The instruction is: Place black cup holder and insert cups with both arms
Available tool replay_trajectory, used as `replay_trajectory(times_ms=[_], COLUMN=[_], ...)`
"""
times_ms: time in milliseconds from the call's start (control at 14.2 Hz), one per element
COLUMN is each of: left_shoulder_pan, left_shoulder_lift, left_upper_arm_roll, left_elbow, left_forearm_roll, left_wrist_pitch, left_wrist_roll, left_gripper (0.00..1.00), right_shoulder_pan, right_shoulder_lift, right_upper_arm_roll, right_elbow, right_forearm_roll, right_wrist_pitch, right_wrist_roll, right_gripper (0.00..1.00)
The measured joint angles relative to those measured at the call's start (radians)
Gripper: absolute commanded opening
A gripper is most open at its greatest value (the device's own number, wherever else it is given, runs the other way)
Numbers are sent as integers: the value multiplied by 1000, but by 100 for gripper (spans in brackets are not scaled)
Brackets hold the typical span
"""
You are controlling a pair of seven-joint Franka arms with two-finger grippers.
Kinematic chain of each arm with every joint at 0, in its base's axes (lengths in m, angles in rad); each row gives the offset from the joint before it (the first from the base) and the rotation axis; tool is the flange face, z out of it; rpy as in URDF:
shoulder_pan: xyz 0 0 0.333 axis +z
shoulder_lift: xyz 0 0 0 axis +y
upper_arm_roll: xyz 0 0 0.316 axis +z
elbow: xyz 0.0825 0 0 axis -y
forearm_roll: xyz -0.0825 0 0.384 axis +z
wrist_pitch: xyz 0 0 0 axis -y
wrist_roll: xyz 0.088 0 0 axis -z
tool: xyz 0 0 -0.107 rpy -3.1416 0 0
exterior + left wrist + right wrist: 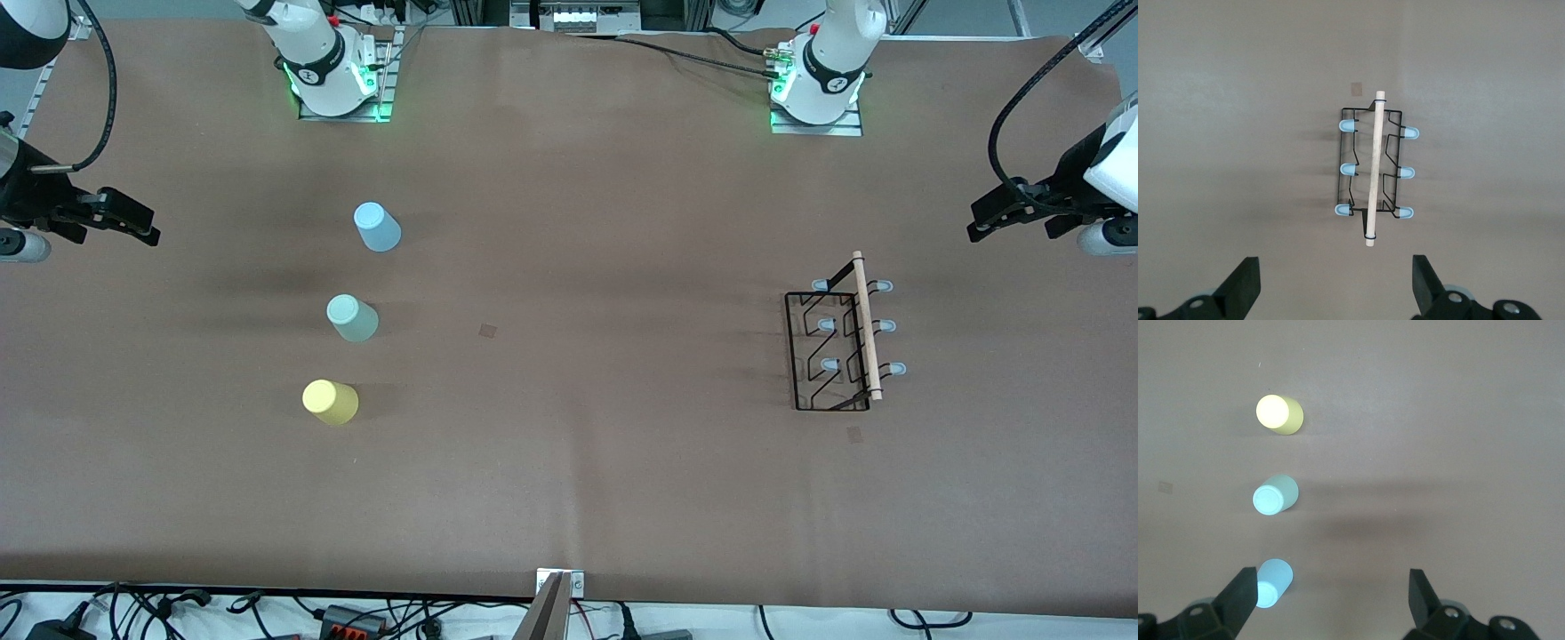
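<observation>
The wide brown paper-covered worktop (569, 498) is carrying everything, and both white arms are waiting high at its ends, with nothing picked up yet.

The thin black wire cup holder (831, 351) with its light wooden top rod (867, 324) and six pale blue-tipped prongs is standing toward the left arm's end, below and ahead of the left tool (1336, 287), well apart from it. That left tool is hanging with its fingers spread wide and holding nothing; in its wrist view the rod is running roughly up the middle between the two fingertips.

The right tool (1331, 600) is likewise gaping wide and empty, hovering at the right arm's end. The three small plastic tumblers are standing upside down in a row below and ahead of it: the light blue cup (378, 228) closest under the tool, the pale green cup (353, 318) next, the yellow cup (331, 402) farthest out.

Judging the risks: the rack is light and open, so a pinch on the rod that lands off-centre could be tilting or dragging it. The cups are smooth, tapered and closely spaced, so a descending finger could be knocking a neighbour over, or a squeezed cup could be slipping out
</observation>
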Motion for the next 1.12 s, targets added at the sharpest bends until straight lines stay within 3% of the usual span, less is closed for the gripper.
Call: replay_trajectory(times_ms=[843, 1124], left_shoulder_pan=[0, -2], left_shoulder_lift=[22, 87], left_upper_arm_roll=[-8, -34], left_elbow=[-1, -76], left_forearm_roll=[0, 0], left_wrist_pitch=[10, 192], left_wrist_roll=[1, 1], left_gripper=[100, 100], right_shoulder_pan=[0, 2], right_shoulder_lift=[0, 4], right_upper_arm_roll=[1, 1], right_elbow=[0, -1], right_forearm_roll=[0, 0], right_wrist_pitch=[0, -1], right_wrist_roll=[0, 0], right_gripper=[100, 100])
